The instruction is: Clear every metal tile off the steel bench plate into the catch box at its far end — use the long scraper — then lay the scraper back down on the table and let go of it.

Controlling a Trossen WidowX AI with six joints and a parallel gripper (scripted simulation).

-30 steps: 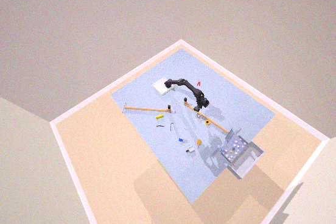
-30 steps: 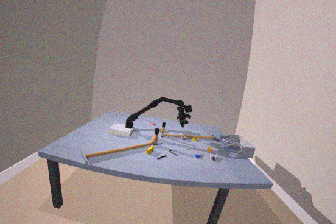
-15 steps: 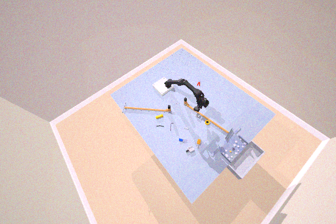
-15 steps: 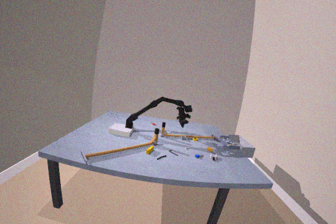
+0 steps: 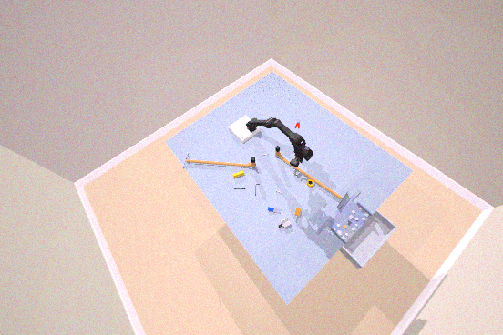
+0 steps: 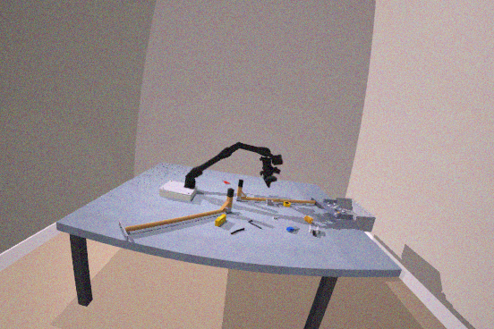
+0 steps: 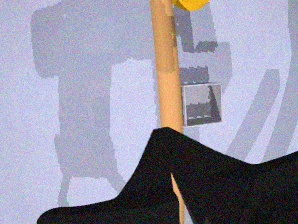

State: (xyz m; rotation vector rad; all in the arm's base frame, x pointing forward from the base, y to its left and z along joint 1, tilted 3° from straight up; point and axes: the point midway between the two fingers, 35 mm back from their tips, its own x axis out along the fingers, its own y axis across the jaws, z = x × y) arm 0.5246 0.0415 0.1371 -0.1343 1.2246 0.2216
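Orange-tan scraper handles (image 5: 319, 182) (image 6: 277, 200) (image 7: 167, 75) have black grips (image 5: 277, 149) (image 6: 241, 183); the tabletop (image 5: 255, 99) (image 6: 251, 245) (image 7: 132, 95) is pale blue.

Two long wooden-handled tools were there: one near tool (image 5: 321, 182) (image 6: 277, 200) (image 7: 168, 85) passing below the gripper (image 5: 296, 162) (image 6: 268, 183) (image 7: 161, 135), and one far tool (image 5: 219, 163) (image 6: 174, 221) well apart from it. Near the gripper were one yellow ring (image 5: 308, 185) (image 6: 285, 204) (image 7: 192, 4) and one open square metal piece (image 7: 184, 105). Farther off from it were one yellow block (image 5: 239, 175) (image 6: 220, 220), one orange piece (image 5: 297, 212) (image 6: 308, 219), one blue piece (image 5: 271, 209) (image 6: 290, 229), one red item (image 5: 297, 125) (image 6: 226, 182), one curved black strip (image 5: 239, 188) (image 6: 237, 231) and one bent black rod (image 5: 256, 188) (image 6: 255, 224). Well away from it stood one catch box (image 5: 388, 237) (image 6: 363, 223); the small pale tiles (image 5: 356, 218) beside it numbered several, too small for an exact count.
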